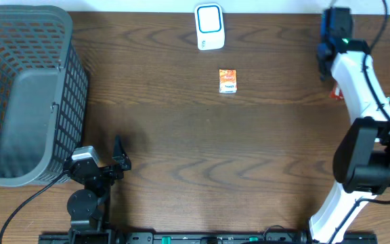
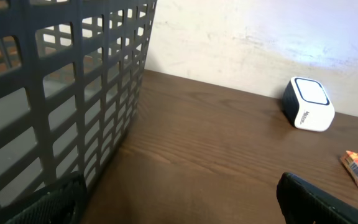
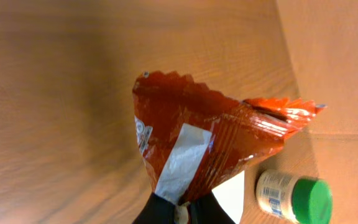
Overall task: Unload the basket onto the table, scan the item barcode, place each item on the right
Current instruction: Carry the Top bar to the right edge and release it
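My right gripper (image 3: 182,209) is shut on the bottom edge of a crinkled red snack bag (image 3: 210,143) with a white stripe, holding it above the wooden table. In the overhead view only a red corner of that bag (image 1: 335,93) shows beside the white right arm (image 1: 359,88) at the far right. The white scanner (image 1: 209,26) with a blue-rimmed face stands at the back centre, also visible in the left wrist view as the scanner (image 2: 308,104). My left gripper (image 2: 182,208) is open and holds nothing, raised at the front left next to the basket.
A dark grey mesh basket (image 1: 19,88) fills the left side and stands close to my left fingers (image 2: 48,202). A small orange packet (image 1: 227,80) lies just in front of the scanner. A green-capped bottle (image 3: 294,196) lies beside the bag.
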Controlling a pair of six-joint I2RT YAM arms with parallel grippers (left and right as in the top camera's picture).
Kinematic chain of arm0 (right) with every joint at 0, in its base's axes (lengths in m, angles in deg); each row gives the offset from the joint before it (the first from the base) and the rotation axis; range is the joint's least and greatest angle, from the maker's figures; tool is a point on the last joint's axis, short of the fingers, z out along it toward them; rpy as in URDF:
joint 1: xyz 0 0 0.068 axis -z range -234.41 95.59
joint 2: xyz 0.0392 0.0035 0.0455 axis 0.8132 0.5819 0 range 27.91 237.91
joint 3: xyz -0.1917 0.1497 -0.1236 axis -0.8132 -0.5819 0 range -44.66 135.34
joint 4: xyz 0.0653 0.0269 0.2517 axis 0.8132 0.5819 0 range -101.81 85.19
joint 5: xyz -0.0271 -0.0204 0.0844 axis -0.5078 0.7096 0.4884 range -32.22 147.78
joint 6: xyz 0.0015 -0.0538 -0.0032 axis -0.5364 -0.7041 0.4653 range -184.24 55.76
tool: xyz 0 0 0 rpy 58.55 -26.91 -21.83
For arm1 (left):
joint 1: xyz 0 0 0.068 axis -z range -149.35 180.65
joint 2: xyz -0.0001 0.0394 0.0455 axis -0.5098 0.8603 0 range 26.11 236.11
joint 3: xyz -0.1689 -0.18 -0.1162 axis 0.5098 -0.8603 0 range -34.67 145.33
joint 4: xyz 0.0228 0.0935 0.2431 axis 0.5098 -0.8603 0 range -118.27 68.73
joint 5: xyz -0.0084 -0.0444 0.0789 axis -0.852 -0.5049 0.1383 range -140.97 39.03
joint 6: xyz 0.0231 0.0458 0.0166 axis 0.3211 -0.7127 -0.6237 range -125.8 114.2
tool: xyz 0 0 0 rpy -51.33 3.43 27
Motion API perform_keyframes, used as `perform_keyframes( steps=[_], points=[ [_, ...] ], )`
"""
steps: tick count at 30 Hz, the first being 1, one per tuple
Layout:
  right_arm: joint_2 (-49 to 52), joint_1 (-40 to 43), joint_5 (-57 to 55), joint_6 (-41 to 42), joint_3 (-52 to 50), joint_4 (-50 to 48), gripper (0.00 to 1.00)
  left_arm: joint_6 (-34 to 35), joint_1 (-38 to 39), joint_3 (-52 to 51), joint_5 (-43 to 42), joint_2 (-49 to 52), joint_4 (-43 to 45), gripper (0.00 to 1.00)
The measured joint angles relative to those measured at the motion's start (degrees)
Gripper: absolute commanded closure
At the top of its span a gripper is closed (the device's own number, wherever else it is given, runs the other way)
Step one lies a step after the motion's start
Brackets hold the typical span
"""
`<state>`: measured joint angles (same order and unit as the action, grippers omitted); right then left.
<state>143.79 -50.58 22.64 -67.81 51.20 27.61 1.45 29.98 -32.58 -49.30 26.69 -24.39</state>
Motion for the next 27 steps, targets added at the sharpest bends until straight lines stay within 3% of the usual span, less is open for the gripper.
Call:
perform_keyframes(
  steps=[6,15,16,17,18,27],
  points=[
    [0.1,7.4,1.8,-0.1,-8.2,-10.6,0.99,0.0,0.0,0.0,0.0,0.0,0.0,0.02],
    [0.2,18.7,2.1,-3.8,-9.3,-12.1,0.97,0.0,0.0,0.0,0.0,0.0,0.0,0.02],
    [0.2,19.6,2.1,-5.2,-9.3,-12.2,0.88,0.0,0.0,0.0,0.0,0.0,0.0,0.02],
    [0.2,20.3,2.1,-7.2,-9.3,-12.3,0.60,0.0,0.0,0.0,0.0,0.0,0.0,0.02],
    [0.2,20.7,2.0,-8.9,-9.4,-12.3,0.01,0.0,0.0,0.0,0.0,0.0,0.0,0.02],
    [0.2,19.8,11.3,-16.5,-9.4,-11.5,0.01,0.0,0.0,0.0,0.0,0.0,0.0,0.02]
  ],
)
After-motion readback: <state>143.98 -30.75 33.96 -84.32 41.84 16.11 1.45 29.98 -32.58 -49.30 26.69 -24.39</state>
